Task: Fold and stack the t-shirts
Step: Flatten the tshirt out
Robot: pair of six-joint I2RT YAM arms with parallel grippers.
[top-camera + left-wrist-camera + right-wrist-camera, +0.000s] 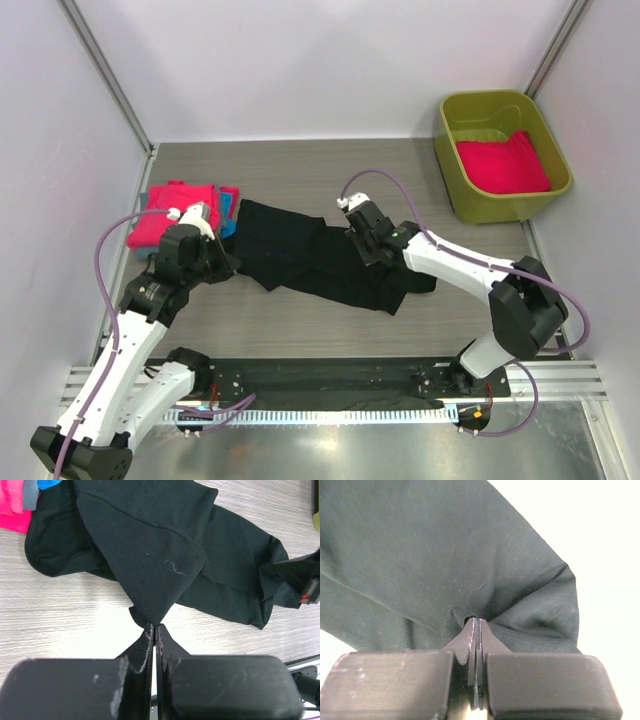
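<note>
A black t-shirt (310, 255) lies crumpled across the middle of the table. It also shows in the left wrist view (150, 550) and fills the right wrist view (435, 560). My left gripper (222, 262) is shut and empty, well above the table near the shirt's left part (154, 625). My right gripper (365, 248) is shut on a fold of the same shirt (476, 621) near its right part. A pile of hot-pink t-shirts (170, 212) with a blue one (229, 208) lies at the far left, just behind my left gripper. The starburst mark is hidden.
An olive-green tub (500, 155) stands at the back right with a hot-pink t-shirt (502, 163) inside. White walls close in the left, back and right. A metal rail (330, 385) runs along the near edge.
</note>
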